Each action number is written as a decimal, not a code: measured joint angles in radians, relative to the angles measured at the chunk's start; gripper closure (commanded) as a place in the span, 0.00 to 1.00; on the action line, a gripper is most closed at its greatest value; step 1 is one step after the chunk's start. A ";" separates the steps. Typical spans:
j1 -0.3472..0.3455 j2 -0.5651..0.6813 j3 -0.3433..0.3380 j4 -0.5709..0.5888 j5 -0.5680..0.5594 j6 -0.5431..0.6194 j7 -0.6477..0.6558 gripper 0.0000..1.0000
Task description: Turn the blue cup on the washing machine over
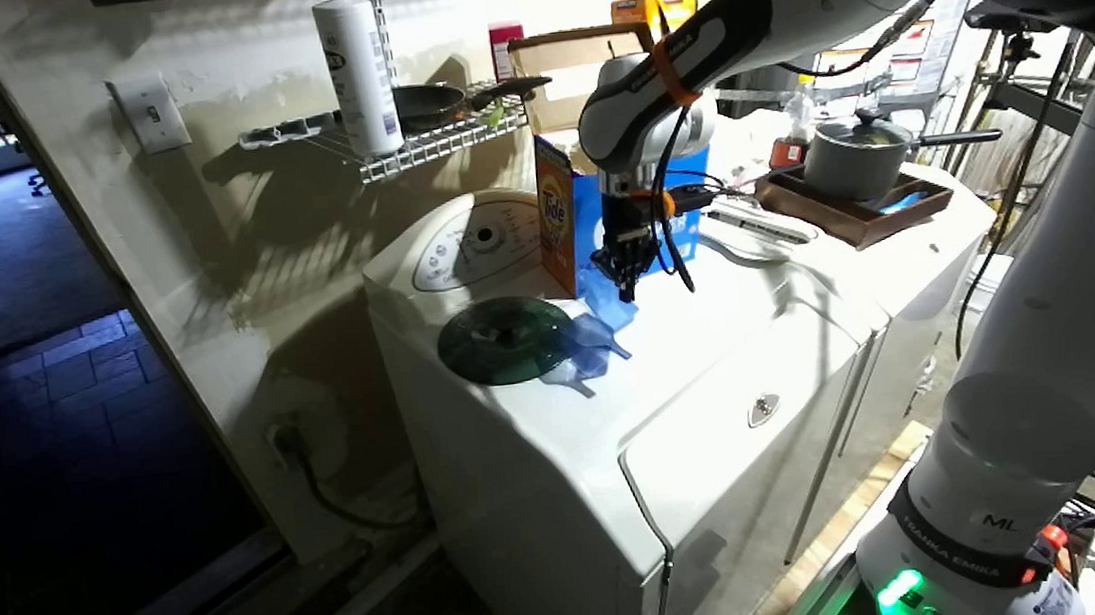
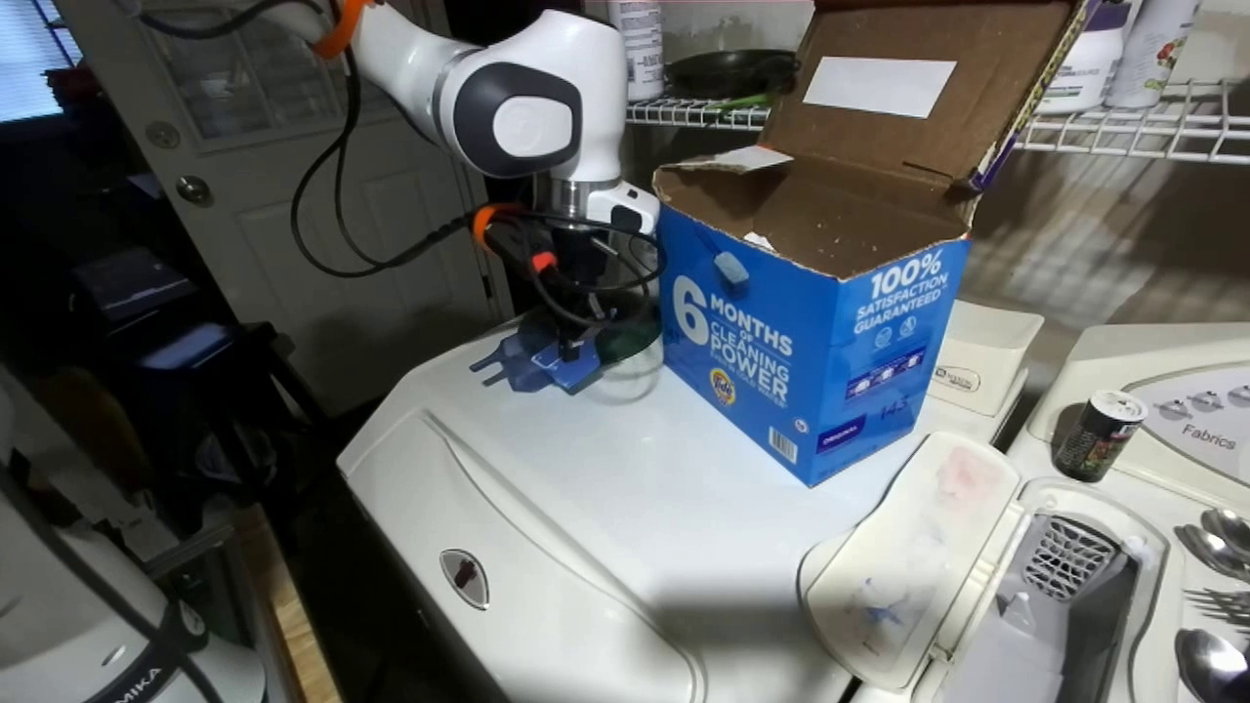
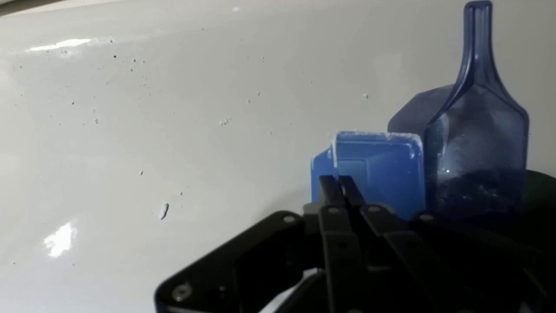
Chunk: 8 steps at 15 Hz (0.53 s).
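The small bright blue cup (image 1: pixel 612 311) is at the tip of my gripper (image 1: pixel 628 290), over the white washing machine (image 1: pixel 692 349). The cup also shows in an exterior view (image 2: pixel 578 370) and in the wrist view (image 3: pixel 384 167), with white powder along its rim. My gripper (image 3: pixel 338 179) has its fingers nearly together, with one thin cup wall pinched between them. The fingers hide the cup's lower part in the wrist view. Whether the cup touches the lid cannot be told.
A translucent dark blue scoop (image 3: pixel 482 130) lies right beside the cup, partly over a dark green round disc (image 1: pixel 500 340). A large blue cardboard box (image 2: pixel 762 351) stands close behind the gripper. A wire shelf (image 1: pixel 436 145) is on the wall.
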State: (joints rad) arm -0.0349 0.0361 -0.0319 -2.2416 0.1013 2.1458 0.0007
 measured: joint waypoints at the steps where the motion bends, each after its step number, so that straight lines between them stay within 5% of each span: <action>1: -0.005 -0.005 -0.005 -0.011 0.021 0.002 -0.016 0.99; 8: -0.033 -0.039 -0.039 -0.076 0.159 0.045 -0.054 0.99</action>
State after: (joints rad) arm -0.0680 -0.0033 -0.0706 -2.3174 0.2601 2.1911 -0.0535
